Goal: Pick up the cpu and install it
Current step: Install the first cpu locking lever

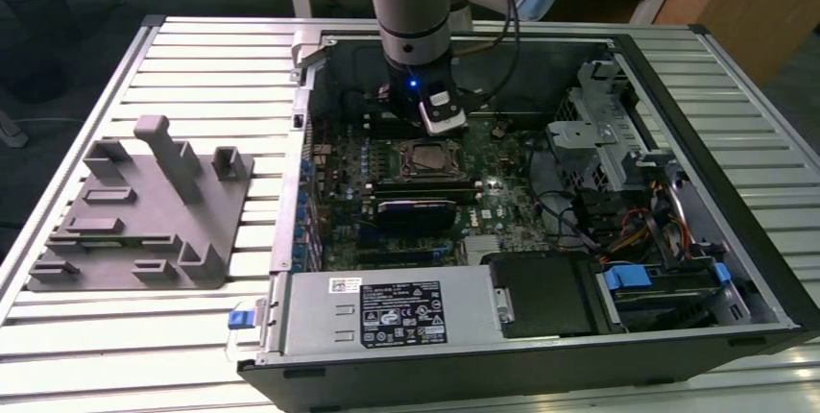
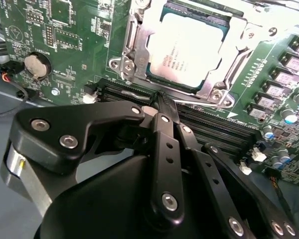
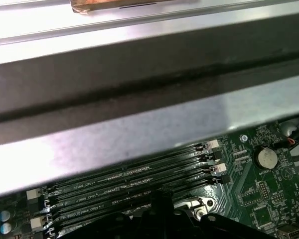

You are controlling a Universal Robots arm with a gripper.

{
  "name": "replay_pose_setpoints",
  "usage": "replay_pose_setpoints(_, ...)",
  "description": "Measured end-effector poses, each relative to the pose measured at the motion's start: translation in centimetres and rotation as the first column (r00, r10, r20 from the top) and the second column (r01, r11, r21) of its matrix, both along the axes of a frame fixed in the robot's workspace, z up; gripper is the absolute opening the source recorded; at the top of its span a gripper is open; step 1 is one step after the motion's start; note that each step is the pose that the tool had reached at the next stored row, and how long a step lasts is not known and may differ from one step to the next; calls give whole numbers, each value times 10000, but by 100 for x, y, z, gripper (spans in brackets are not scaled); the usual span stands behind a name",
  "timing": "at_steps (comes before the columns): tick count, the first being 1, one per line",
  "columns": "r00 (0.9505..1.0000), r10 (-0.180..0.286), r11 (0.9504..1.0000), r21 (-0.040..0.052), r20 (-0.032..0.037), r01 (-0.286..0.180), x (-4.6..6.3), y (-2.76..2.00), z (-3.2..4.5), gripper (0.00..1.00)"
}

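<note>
Sitting in its socket frame on the green motherboard, the cpu lies just beyond my tool, whose black fingers are pressed together at the tips with nothing between them, over the memory slots beside the socket. I see the arm reaching straight down into the open computer case on the slatted counter. Its top is a flat, pale silver square with faint print.

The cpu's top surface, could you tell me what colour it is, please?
Shiny silver-white, best seen in the second wrist view: cpu.
</note>
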State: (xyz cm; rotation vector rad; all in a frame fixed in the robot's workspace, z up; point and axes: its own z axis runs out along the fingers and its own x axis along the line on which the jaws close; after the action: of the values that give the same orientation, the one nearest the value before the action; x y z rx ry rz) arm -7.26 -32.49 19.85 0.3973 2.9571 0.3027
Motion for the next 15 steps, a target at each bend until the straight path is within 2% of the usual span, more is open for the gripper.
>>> replay_pose_setpoints(4,10000,-69,10000,-1,0,69,-3,8,-8,11)
replay_pose_setpoints(11,9988,-481,9988,-3,1,481,-3,44,-23,11)
replay_pose_setpoints(15,9987,-515,9987,-55,5,515,3,55,-30,11)
